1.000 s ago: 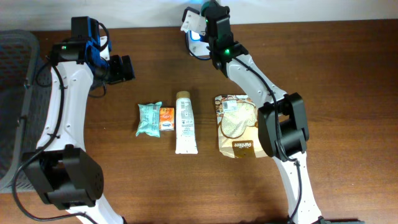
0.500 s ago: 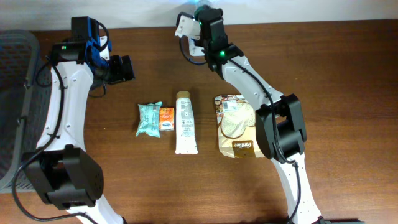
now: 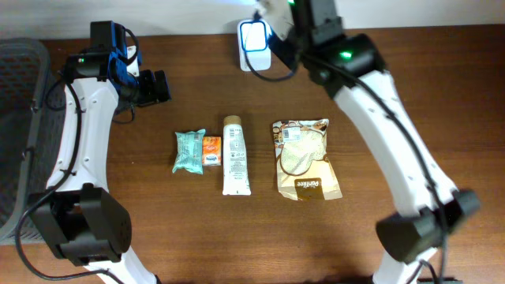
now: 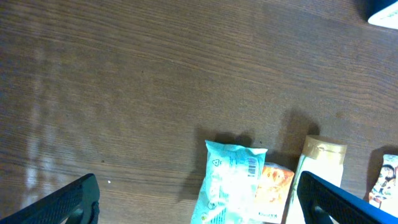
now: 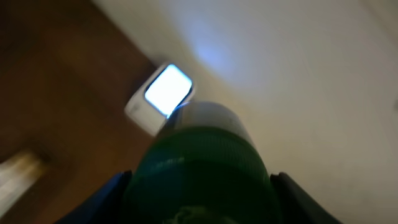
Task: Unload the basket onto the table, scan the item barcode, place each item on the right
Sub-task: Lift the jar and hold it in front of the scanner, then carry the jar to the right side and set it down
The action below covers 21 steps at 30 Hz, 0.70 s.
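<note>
Visibility of the held item is poor in every view. In the right wrist view the right gripper (image 5: 203, 196) is clamped on a green item (image 5: 200, 152), a dark rounded body with a pale top end. The picture is blurred, so no label or barcode can be made out, and only the edges of the fingers (image 5: 112, 190) show at the item's sides. Beyond the item's pale end, the scanner (image 5: 163, 94) shows a lit white window.

In the overhead view the right gripper sits at the top edge and is partly cut off. The item is hidden, just beside the glowing scanner (image 3: 254, 35) at the far edge of the table (image 3: 410, 95).

The left gripper (image 3: 160, 87) is spread wide with nothing between its fingers (image 4: 68, 202), and hangs apart from the goods. A teal packet (image 3: 189, 151), orange packet (image 3: 211, 150), white tube (image 3: 235, 155) and brown pouch (image 3: 306, 158) lie in a row at mid-table. In the left wrist view all four are cut off by the frame.
</note>
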Each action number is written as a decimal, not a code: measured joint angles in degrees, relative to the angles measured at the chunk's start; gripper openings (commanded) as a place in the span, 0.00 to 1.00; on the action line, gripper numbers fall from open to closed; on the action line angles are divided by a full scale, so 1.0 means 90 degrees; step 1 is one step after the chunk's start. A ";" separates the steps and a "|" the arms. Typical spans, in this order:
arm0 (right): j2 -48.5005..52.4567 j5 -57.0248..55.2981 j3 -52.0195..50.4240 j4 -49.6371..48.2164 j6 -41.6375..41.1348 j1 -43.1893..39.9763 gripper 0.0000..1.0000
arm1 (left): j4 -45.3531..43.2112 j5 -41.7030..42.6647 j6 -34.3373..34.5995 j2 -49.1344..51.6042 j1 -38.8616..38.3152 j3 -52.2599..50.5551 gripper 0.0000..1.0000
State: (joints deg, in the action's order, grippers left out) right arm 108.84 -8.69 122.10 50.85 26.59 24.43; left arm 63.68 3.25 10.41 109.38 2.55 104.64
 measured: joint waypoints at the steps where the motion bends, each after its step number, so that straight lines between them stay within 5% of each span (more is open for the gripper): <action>1: -0.0163 0.0007 0.0017 0.0542 -0.0277 0.0000 0.50 | 0.0002 0.0000 0.0002 0.0000 0.0000 0.0000 0.99; 9: 0.0117 0.0168 0.0034 0.3597 -0.2392 -0.0296 0.49 | 0.0002 0.0000 0.0002 0.0000 0.0000 0.0000 0.99; 21: 0.1581 0.0522 0.0032 0.3988 -0.3823 -0.2261 0.44 | 0.0002 0.0000 0.0000 0.0000 0.0000 0.0000 0.99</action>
State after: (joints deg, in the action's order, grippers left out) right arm 123.07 -3.99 122.39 86.74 -7.81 4.08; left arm 63.70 3.25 10.41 109.38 2.55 104.64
